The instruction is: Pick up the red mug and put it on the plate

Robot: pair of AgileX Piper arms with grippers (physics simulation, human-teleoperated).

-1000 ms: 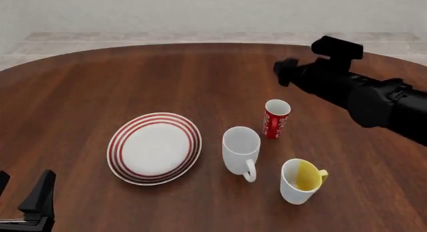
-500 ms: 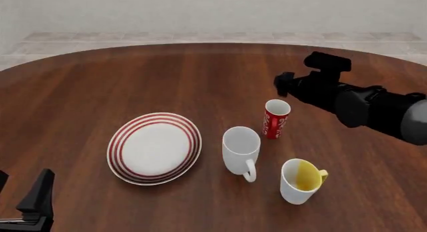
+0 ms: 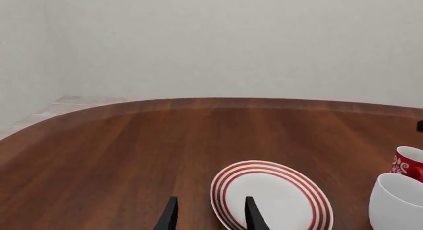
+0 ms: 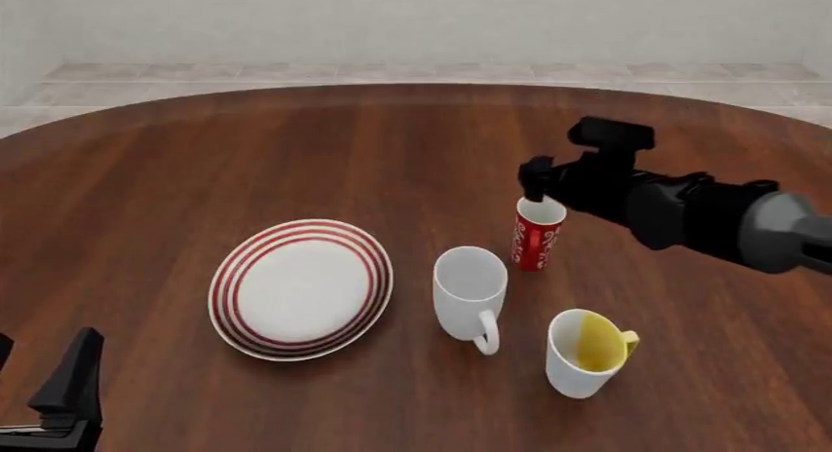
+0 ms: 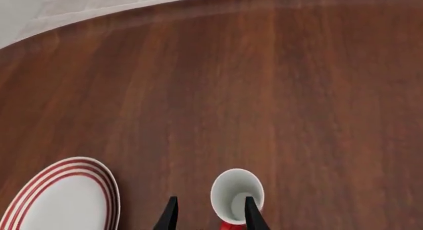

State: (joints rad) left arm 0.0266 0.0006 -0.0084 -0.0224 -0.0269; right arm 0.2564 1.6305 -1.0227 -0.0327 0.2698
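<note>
The red mug (image 4: 537, 240) stands upright right of the table's middle, slim with white swirls and a white inside. The plate (image 4: 302, 288), white with red rings, lies to its left. My right gripper (image 4: 533, 187) is open and hovers just above the mug's far rim. In the right wrist view the mug (image 5: 236, 193) sits off-centre between the fingers: one fingertip (image 5: 252, 216) overlaps its rim, the other is outside it. My left gripper (image 4: 42, 379) is open and empty at the near left corner. Its wrist view shows the plate (image 3: 272, 200) and part of the red mug (image 3: 408, 162).
A plain white handled mug (image 4: 470, 294) stands just near-left of the red mug. A white mug with yellow inside (image 4: 586, 353) stands nearer, to the right. The round wooden table (image 4: 260, 160) ends at a curved far edge with a pale wall behind.
My right arm has come down and to the left, from well above and right of the red mug to just over its rim. The mugs, the plate and the left gripper have not moved.
</note>
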